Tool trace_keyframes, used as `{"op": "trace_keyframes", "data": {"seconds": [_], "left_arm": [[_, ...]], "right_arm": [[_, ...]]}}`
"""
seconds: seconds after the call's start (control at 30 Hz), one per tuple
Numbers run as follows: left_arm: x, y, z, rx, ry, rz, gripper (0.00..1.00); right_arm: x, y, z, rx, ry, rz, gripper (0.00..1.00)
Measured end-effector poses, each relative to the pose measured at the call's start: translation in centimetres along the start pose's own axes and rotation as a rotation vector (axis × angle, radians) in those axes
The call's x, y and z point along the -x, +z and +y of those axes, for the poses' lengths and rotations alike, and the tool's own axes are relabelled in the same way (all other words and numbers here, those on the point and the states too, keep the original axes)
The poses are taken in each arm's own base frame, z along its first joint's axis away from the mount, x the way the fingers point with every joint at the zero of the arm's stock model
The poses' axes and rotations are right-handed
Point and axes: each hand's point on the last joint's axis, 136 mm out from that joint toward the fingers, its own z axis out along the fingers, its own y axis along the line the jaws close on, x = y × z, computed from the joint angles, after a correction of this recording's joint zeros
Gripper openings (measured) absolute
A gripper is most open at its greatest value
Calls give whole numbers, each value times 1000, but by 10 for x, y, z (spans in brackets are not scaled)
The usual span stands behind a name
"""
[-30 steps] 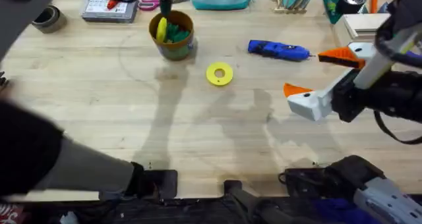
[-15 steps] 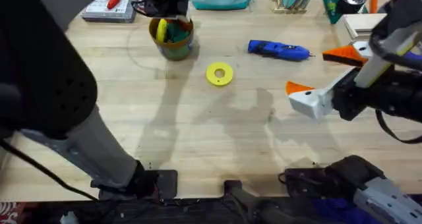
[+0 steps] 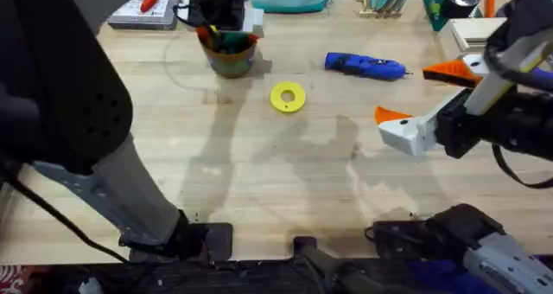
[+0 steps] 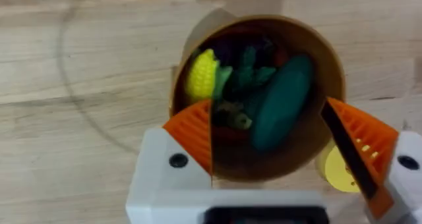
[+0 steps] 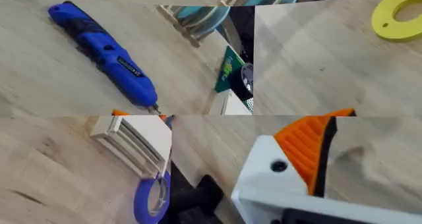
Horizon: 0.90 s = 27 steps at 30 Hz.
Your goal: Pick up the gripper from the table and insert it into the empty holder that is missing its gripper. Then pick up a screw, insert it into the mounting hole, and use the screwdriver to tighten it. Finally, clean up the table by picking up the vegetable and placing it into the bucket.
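Left wrist: vegetable [image 4: 280, 102] inside bucket [image 4: 328, 53].

- The screwdriver [image 5: 105, 53] carries a small line of white print along its blue body; the letters are too small to read.
- No other text is legible.

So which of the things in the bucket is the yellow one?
The toy corn in the bucket: it is yellow and knobbly, while the vegetable beside it is smooth dark green.
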Motion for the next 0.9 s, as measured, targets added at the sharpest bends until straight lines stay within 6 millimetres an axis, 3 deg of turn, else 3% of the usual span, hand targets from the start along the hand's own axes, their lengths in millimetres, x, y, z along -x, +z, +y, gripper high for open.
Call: {"op": "trace_keyframes", "data": {"seconds": [0.23,0.37,0.6,0.77,0.9], "left_arm": [[2,-7,2,5,-3,-4,985],[8,-26,0,1,-1,-22,985],[12,-101,-2,-10,3,-123,985],[-11,-154,4,6,-16,-154,985],[-40,-191,11,31,-33,-151,986]], "right_arm": [[0,0,0,0,0,0,997],[0,0,0,0,0,0,997],[0,0,0,0,0,0,997],[-2,0,1,2,1,8,997],[-2,0,1,2,2,8,997]]}}
